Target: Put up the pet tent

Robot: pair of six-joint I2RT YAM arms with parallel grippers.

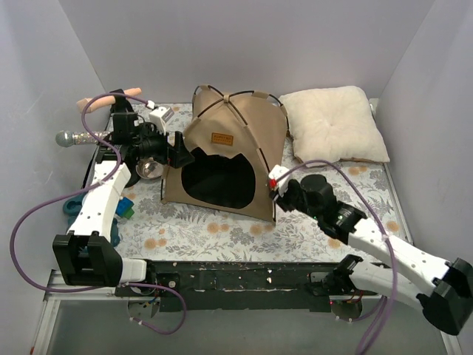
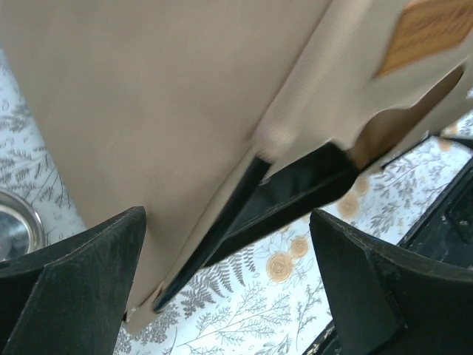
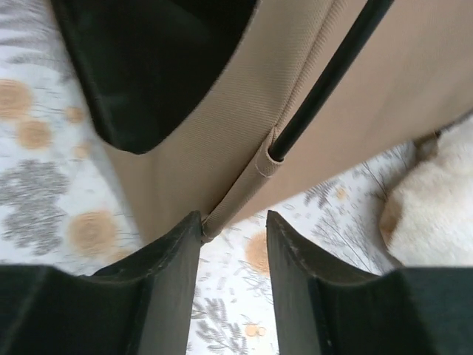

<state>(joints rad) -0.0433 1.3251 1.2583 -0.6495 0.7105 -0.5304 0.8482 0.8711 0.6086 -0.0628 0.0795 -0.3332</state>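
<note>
Tent (image 1: pixel 235 129) is up, center of the top view. Right gripper (image 3: pixel 233 225) sits half-open right at its lower-right corner, pole (image 3: pixel 329 74) running up-left away from it. Left gripper (image 1: pixel 179 153) gapes wide at the left corner.

readable text: none | brown label (image 1: pixel 222 137) on pet tent (image 1: pixel 247 118) front — print too small in top view, blurred in left wrist view

Tan pet tent (image 1: pixel 247 133) standing domed, doorway (image 1: pixel 219 182) facing near edge.
</note>
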